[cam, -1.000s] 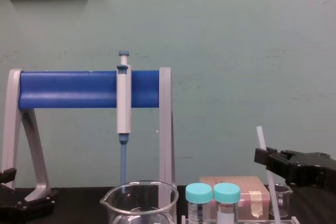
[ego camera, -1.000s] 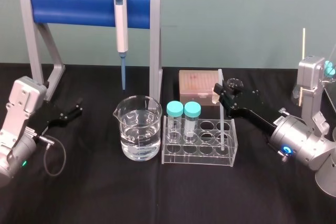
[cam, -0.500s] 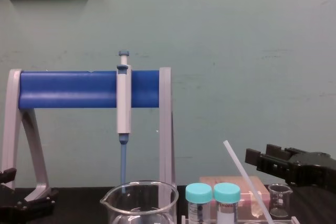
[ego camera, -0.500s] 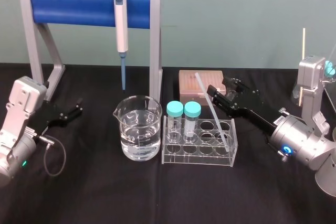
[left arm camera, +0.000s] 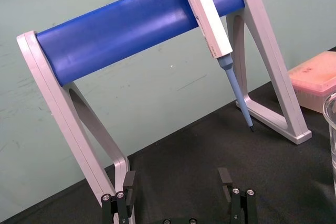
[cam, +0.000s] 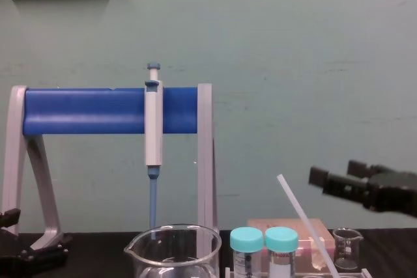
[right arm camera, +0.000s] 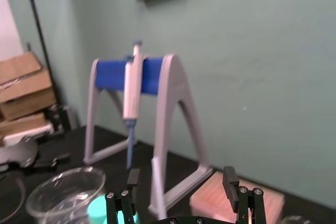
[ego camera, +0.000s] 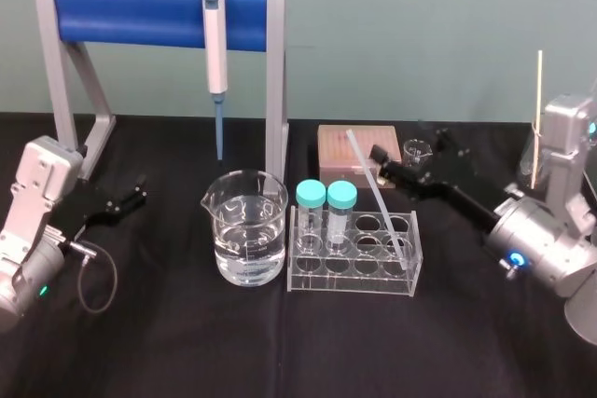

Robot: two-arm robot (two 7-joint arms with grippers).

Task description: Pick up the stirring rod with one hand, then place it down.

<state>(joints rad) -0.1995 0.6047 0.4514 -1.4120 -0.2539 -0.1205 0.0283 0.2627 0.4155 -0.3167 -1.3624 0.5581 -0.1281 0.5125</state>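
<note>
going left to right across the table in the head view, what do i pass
black left gripper, fingers open → clear glass beaker → two teal-capped clear tubes standing in the clear plastic rack → thin white stirring rod leaning in that rack → black right gripper, fingers open

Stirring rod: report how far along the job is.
Done, by the look of it: the stirring rod leans tilted in the clear tube rack, at its right end, gripped by nothing. In hand: nothing; the right end effector is open, near the rod's top but apart from it. The left end effector sits parked, open, by the grey stand. Left: probably only pulling the right arm back.
</note>
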